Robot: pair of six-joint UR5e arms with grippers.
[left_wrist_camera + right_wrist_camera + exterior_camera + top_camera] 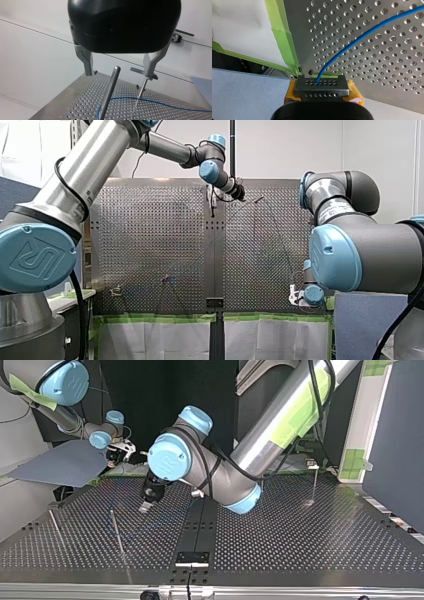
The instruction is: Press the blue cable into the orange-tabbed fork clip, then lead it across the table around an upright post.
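Posts (117, 532) three upright, blue cable (352, 42) one

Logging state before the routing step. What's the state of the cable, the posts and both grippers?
Thin blue cable: lying slack across the perforated metal table.
Thick grey metal post: standing, cable bends at its base.
Thin metal post: standing, cable passes its base.
My left gripper: fingers open, empty.
My right gripper: fingers shut on the cable.
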